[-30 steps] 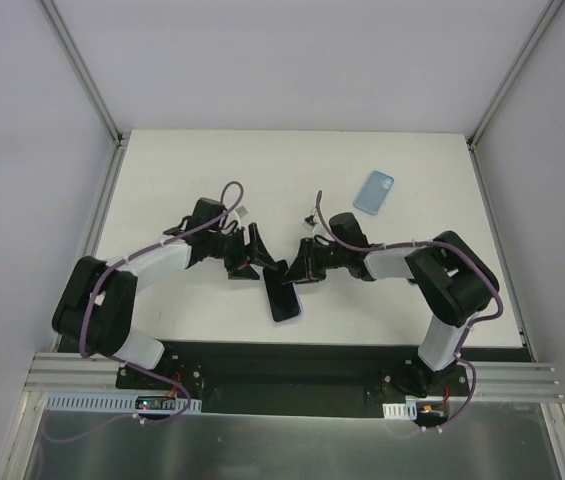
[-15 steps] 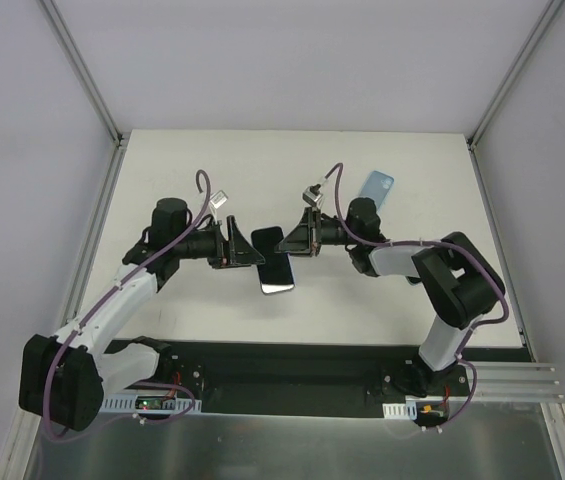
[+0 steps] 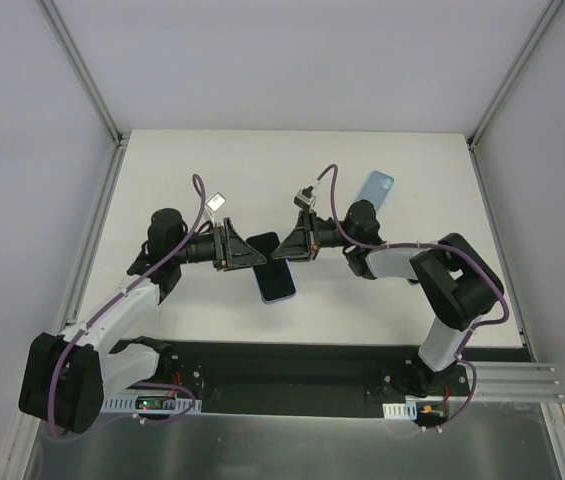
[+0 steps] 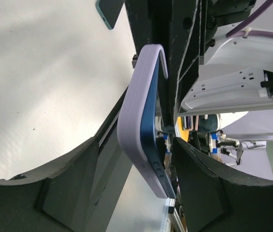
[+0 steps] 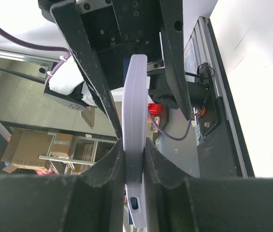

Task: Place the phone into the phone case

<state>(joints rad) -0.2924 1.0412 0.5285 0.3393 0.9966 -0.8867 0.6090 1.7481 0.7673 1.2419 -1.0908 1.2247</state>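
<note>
The phone (image 3: pixel 276 280), black front and pale lavender back, hangs in the air above the table's near middle, tilted. My right gripper (image 3: pixel 288 246) is shut on its upper end. In the right wrist view the fingers (image 5: pixel 108 166) pinch the phone's lavender edge (image 5: pixel 135 116). My left gripper (image 3: pixel 245 250) faces it from the left. In the left wrist view its jaws straddle the phone (image 4: pixel 135 111), with a gap on the lavender side. The light blue phone case (image 3: pixel 373 188) lies flat at the table's back right. A corner of it also shows in the left wrist view (image 4: pixel 108 9).
The white table (image 3: pixel 162 170) has metal frame posts at its back corners and a black mounting rail (image 3: pixel 282 365) along the near edge. Purple cables loop above both wrists.
The phone has been lifted from the table's front and carried up and slightly back. The left arm stretched out and its gripper came around the phone's left end. The right gripper kept its hold.
</note>
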